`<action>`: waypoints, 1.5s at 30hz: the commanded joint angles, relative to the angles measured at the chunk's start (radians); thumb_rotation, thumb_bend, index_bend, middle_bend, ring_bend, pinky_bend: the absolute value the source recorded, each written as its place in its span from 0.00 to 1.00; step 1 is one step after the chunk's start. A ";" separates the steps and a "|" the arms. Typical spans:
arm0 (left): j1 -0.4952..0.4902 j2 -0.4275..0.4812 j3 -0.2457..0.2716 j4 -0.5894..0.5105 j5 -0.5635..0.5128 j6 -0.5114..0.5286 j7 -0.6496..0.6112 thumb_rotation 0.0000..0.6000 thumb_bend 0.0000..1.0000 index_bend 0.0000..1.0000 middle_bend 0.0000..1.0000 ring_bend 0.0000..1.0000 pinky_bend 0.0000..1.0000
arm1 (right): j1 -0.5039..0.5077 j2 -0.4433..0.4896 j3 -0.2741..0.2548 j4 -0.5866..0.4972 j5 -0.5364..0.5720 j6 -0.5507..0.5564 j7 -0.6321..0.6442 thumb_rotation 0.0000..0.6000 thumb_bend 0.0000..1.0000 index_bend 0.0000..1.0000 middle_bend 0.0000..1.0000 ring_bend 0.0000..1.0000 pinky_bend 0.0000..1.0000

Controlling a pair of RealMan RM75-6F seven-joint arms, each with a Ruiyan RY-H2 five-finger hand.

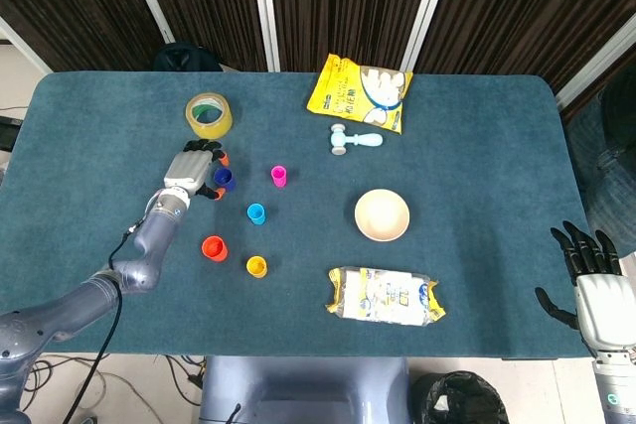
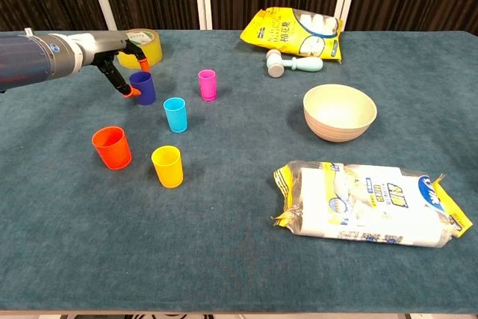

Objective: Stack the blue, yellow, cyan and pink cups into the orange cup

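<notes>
The blue cup (image 1: 226, 179) (image 2: 143, 89) stands upright at the table's left. My left hand (image 1: 195, 172) (image 2: 119, 61) has come up against its left side, thumb and fingers spread on either side of it; whether they touch it is unclear. The pink cup (image 1: 279, 177) (image 2: 207, 84) stands to the right of the blue one, and the cyan cup (image 1: 256, 212) (image 2: 175, 115) sits nearer the front. At the front stand the orange cup (image 1: 213, 247) (image 2: 111, 147) and the yellow cup (image 1: 256, 266) (image 2: 167, 166). My right hand (image 1: 594, 285) hangs open, off the table's right front corner.
A yellow tape roll (image 1: 209, 115) (image 2: 140, 46) lies just behind my left hand. A beige bowl (image 1: 382, 215) (image 2: 340, 112) sits right of centre, with a toy hammer (image 1: 353, 140) and a yellow snack bag (image 1: 360, 92) behind it. A white packet (image 1: 384, 295) lies at the front.
</notes>
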 commanded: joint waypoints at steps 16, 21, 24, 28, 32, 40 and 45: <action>-0.009 -0.012 0.014 0.005 0.013 0.031 0.059 1.00 0.30 0.49 0.16 0.00 0.00 | -0.002 0.002 0.005 -0.004 0.005 0.004 0.007 1.00 0.32 0.12 0.08 0.12 0.03; -0.007 0.019 0.006 -0.042 0.015 0.058 0.077 1.00 0.30 0.49 0.16 0.00 0.00 | -0.004 0.001 0.008 -0.006 0.008 0.006 0.008 1.00 0.32 0.12 0.08 0.12 0.03; -0.008 0.055 -0.002 -0.097 0.020 0.081 0.091 1.00 0.30 0.49 0.16 0.00 0.00 | -0.003 0.000 0.007 -0.006 0.009 0.003 0.007 1.00 0.32 0.12 0.08 0.12 0.03; -0.006 0.142 -0.022 -0.235 0.011 0.111 0.117 1.00 0.30 0.49 0.16 0.00 0.00 | -0.002 -0.001 0.006 -0.007 0.007 0.002 0.004 1.00 0.32 0.12 0.08 0.12 0.03; -0.007 0.275 0.001 -0.413 -0.015 0.096 0.192 1.00 0.31 0.47 0.16 0.00 0.00 | -0.003 -0.001 0.006 -0.009 0.008 0.001 0.005 1.00 0.32 0.12 0.08 0.12 0.03; -0.006 0.541 0.072 -0.776 -0.034 0.084 0.306 1.00 0.31 0.45 0.15 0.00 0.00 | -0.002 -0.004 0.003 -0.013 0.006 -0.003 -0.002 1.00 0.32 0.12 0.08 0.12 0.03; 0.029 0.610 0.105 -0.884 0.003 0.113 0.295 1.00 0.31 0.45 0.16 0.00 0.00 | -0.003 -0.003 0.004 -0.016 0.005 -0.001 -0.002 1.00 0.32 0.12 0.08 0.12 0.03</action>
